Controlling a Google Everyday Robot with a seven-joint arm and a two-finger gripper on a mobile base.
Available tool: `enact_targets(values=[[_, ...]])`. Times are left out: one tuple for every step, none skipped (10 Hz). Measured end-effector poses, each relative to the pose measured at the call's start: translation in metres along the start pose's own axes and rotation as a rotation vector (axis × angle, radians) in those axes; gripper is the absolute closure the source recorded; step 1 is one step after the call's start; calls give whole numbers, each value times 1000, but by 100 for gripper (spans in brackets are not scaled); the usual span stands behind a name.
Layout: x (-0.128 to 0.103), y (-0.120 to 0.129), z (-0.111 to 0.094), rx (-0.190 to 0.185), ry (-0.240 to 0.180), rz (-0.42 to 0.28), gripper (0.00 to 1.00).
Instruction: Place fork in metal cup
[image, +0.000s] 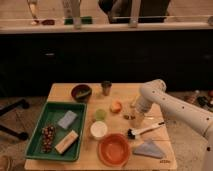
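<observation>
The metal cup stands upright at the back middle of the wooden table, to the right of a dark bowl. My gripper points down at the table right of centre, next to a small orange fruit and in front and to the right of the cup. The white arm reaches in from the right. I cannot make out the fork; it may be hidden under the gripper.
A green tray holding a grey sponge, a yellowish block and dark berries lies front left. A pale green cup, a white cup and an orange bowl stand in front. A white-handled brush and a grey cloth lie front right.
</observation>
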Motion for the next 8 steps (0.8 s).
enact_targets(values=[[2,0,2,-3,5,11,20],[3,-1,5,-9,15,27,20],[3,-2,9,-18,22,41,20],[7,-2,10,-24,25,50,20],[10,-1,12,-32,29,58,20],[12,-1,14,-36,30,67,20],[12,-2,15,-38,31,73,20],[15,-2,16,-39,32,83,20]])
